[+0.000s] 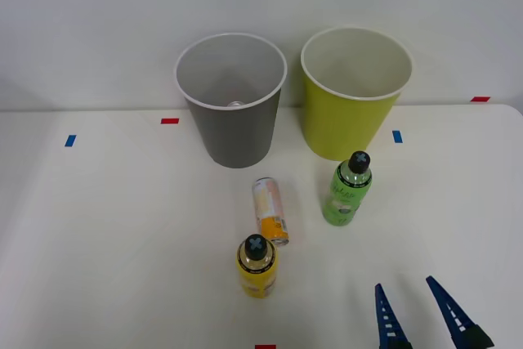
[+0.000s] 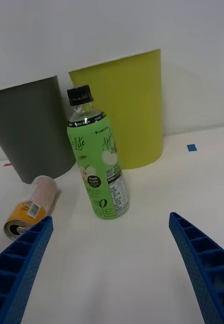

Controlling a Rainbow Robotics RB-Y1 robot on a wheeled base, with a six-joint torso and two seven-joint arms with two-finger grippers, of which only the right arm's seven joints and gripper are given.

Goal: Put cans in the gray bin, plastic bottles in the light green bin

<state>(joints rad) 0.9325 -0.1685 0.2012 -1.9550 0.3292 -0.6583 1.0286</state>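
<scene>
A green bottle (image 1: 349, 190) (image 2: 96, 161) with a black cap stands upright in front of the light green bin (image 1: 354, 96) (image 2: 123, 109). A yellow bottle (image 1: 257, 266) with a black cap stands nearer the front. Between them a cream-white and orange can (image 1: 270, 211) (image 2: 31, 206) lies on its side. The gray bin (image 1: 232, 100) (image 2: 30, 129) stands left of the green one, with a silver can top (image 1: 235, 105) showing inside it. My right gripper (image 1: 404, 286) (image 2: 109, 238) is open at the front right, apart from the green bottle, holding nothing.
The white table (image 1: 98, 234) carries small red and blue tape marks (image 1: 169, 121) (image 1: 70, 140) (image 1: 397, 136). A pale wall rises just behind the bins. Bare table lies to the left and right of the objects.
</scene>
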